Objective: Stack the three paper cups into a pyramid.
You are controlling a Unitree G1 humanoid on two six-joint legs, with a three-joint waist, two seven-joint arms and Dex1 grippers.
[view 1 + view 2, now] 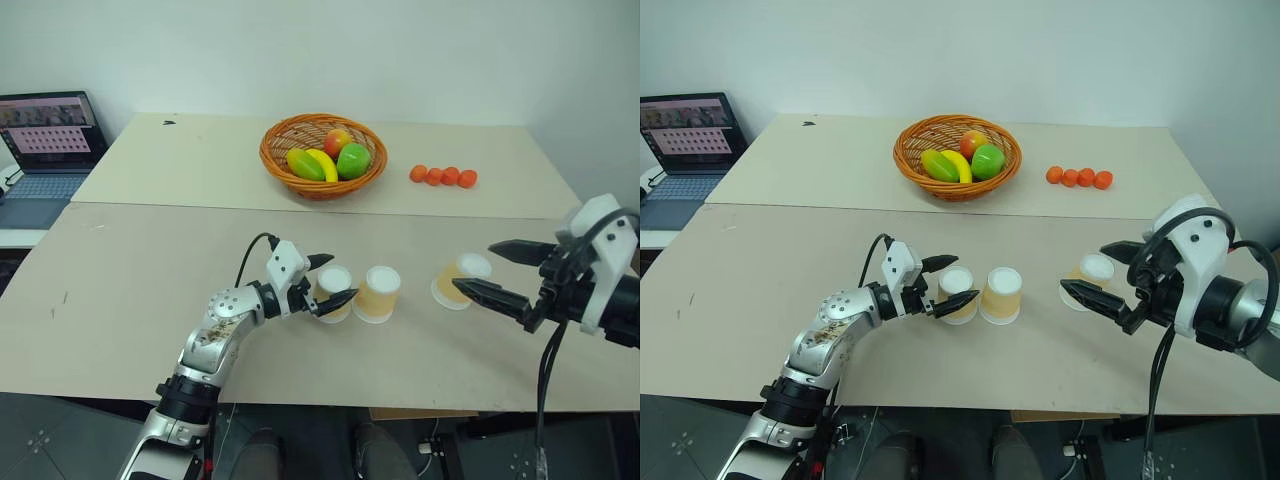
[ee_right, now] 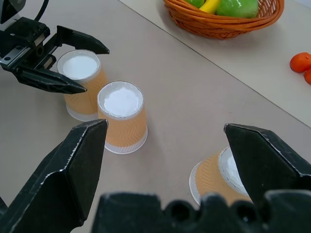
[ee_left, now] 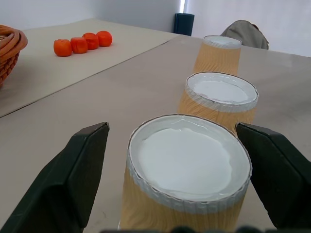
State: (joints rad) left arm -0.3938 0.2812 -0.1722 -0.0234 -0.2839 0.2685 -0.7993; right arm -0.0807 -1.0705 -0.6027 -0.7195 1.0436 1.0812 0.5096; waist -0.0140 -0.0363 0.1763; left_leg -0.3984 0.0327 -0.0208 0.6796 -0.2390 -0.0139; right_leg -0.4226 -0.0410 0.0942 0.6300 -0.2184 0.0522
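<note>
Left gripper (image 1: 326,279) spread wide around my leftmost cup (image 1: 334,292) — fingers clear of it. Middle cup (image 1: 378,293) just beside it, both upside down. Right gripper (image 1: 493,270) open around the tilted third cup (image 1: 459,279).

Three paper cups (image 1: 381,294) in a row before the basket (image 1: 323,152).

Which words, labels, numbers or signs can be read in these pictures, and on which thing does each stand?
None can be read.
Laptop screen: rows of small pictures, any text too small to read.
Three paper cups: wavy pattern, no print.
</note>
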